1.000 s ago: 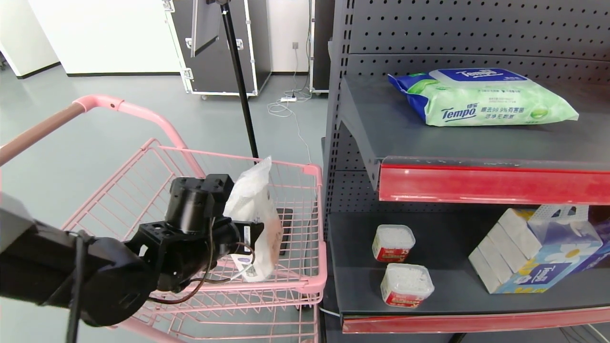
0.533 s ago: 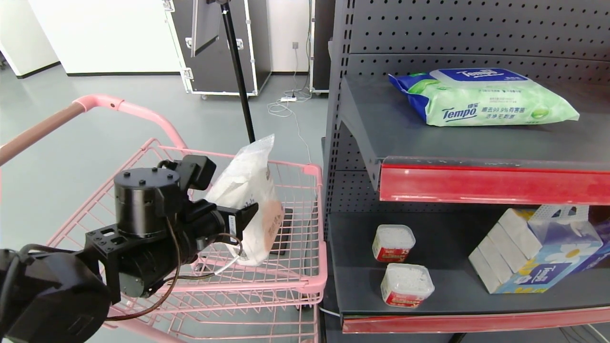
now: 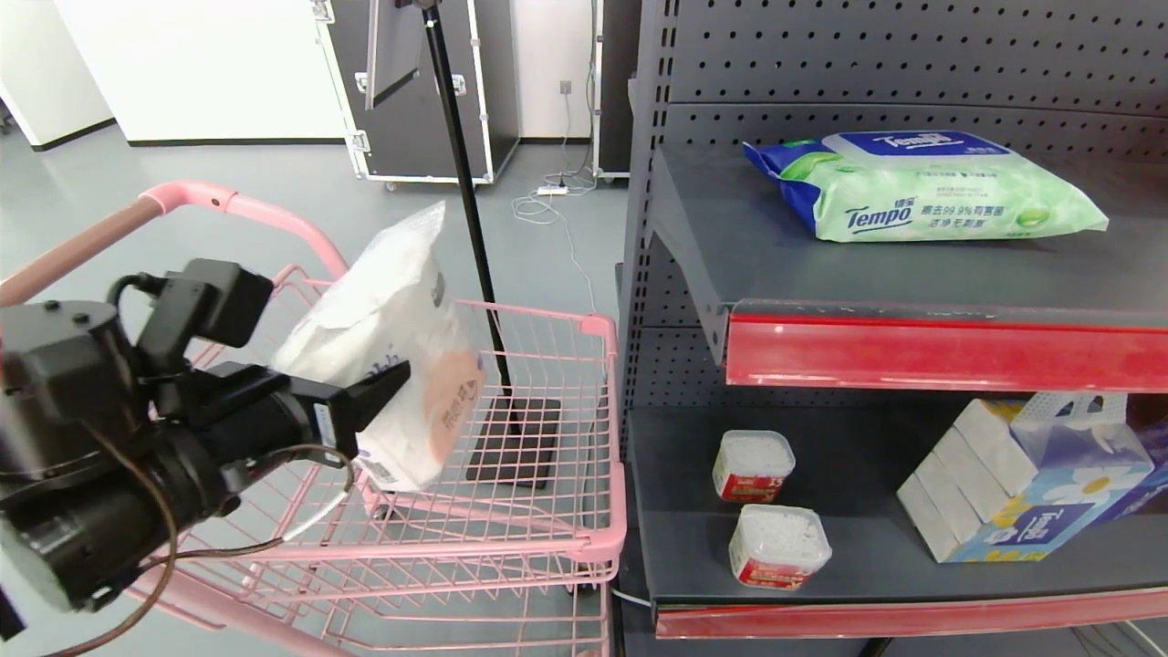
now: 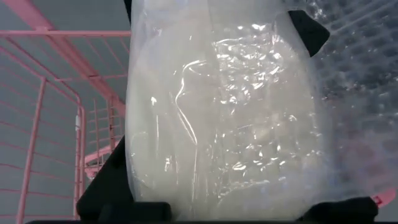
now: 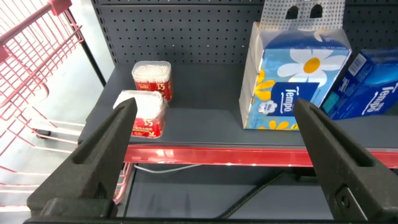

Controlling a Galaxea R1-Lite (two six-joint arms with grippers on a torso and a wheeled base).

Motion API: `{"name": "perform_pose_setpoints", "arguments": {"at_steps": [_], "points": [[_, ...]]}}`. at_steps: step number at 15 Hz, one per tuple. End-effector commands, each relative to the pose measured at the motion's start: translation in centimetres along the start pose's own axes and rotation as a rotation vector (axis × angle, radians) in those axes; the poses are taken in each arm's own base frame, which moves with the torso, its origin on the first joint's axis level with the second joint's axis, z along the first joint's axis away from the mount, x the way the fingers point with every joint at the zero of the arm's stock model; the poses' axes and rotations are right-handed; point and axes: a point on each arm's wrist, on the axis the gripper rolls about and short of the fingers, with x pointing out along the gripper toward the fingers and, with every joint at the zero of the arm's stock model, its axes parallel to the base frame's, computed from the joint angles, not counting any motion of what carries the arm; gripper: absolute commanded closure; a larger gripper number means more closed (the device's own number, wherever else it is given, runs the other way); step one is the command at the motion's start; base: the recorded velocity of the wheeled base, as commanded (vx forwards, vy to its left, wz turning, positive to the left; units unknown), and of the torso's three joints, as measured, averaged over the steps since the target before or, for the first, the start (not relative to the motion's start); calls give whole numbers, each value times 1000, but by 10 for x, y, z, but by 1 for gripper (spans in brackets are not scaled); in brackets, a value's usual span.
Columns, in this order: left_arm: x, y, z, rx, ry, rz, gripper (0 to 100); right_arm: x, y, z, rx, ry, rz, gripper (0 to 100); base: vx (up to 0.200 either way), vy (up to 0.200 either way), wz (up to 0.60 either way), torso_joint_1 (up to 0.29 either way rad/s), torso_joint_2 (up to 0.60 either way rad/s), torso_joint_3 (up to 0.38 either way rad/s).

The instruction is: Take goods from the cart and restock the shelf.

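My left gripper [image 3: 365, 401] is shut on a white plastic bag of goods [image 3: 392, 338], held tilted above the pink wire cart [image 3: 511, 547]. Up close, the translucent bag [image 4: 217, 118] sits clamped between the dark fingers [image 4: 106, 186]. My right gripper [image 5: 217, 155] hangs open with nothing in it, in front of the lower shelf [image 5: 205, 127], facing two small white tubs [image 5: 146, 109] and a blue tissue pack [image 5: 298, 81]. The dark shelf unit [image 3: 785, 265] stands right of the cart.
A green and blue wipes pack [image 3: 922, 187] lies on the upper shelf. Two small tubs [image 3: 762, 506] and a blue tissue multipack [image 3: 1031, 493] sit on the lower shelf [image 3: 867, 547]. A black stand pole [image 3: 465, 182] rises behind the cart, its base [image 3: 516, 438] behind the mesh.
My left arm has lifted the white bag up out of the cart and drawn it leftward and nearer. Nothing on the shelves has moved.
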Motion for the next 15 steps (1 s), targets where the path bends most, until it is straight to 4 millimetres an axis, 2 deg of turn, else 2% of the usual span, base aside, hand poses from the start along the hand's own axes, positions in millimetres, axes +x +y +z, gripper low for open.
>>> {"name": "perform_pose_setpoints", "arguments": {"at_steps": [1, 3, 7, 9, 11, 15], "points": [[-50, 7, 30, -10, -119, 19, 100, 0, 0, 0, 0, 1, 1, 0, 0, 0, 0, 0, 0, 0], [-97, 9, 38, -8, -110, 23, 100, 0, 0, 0, 0, 1, 1, 0, 0, 0, 0, 0, 0, 0], [-166, 15, 38, -16, -101, 88, 100, 0, 0, 0, 0, 1, 1, 0, 0, 0, 0, 0, 0, 0], [-189, 15, 43, -16, -118, 68, 100, 0, 0, 0, 0, 1, 1, 0, 0, 0, 0, 0, 0, 0], [-207, 15, 36, -9, -132, 70, 100, 0, 0, 0, 0, 1, 1, 0, 0, 0, 0, 0, 0, 0], [-217, 15, 27, -8, -133, 67, 100, 0, 0, 0, -2, 1, 1, 0, 0, 0, 0, 0, 0, 0]]}}
